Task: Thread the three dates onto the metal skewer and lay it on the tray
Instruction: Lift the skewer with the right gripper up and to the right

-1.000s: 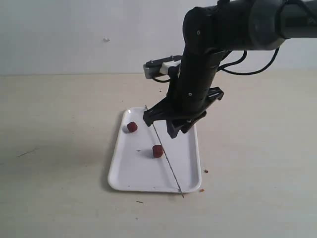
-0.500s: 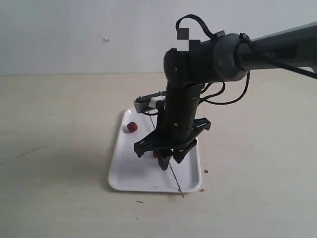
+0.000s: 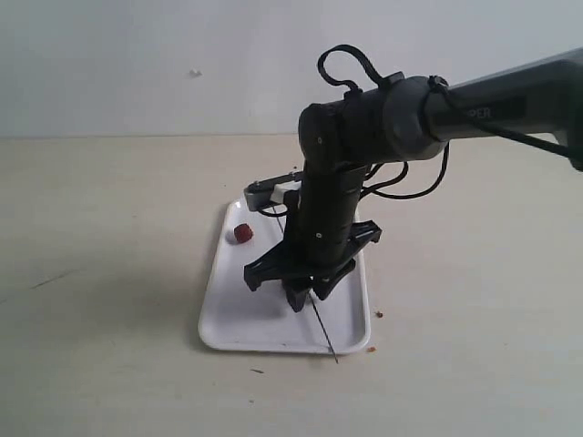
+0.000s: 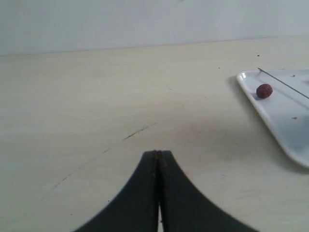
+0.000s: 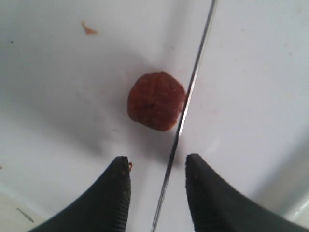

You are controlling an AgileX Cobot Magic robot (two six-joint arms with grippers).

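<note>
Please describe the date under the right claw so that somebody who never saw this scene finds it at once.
Find the white tray, then the right claw, open above its middle. The reddish-brown, wrinkled date beneath it lies against the thin metal skewer; the other visible date sits alone near the tray's far corner.

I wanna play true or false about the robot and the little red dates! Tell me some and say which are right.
1. The right arm's fingers are open above the flat white plastic tray. True.
2. The small reddish-brown wrinkled date under them is stuck on the thin grey metal skewer. False: it lies loose beside the skewer.
3. The left arm's fingers are shut, over the beige table. True.
4. The left arm's fingers hold a date. False: they hold nothing.
</note>
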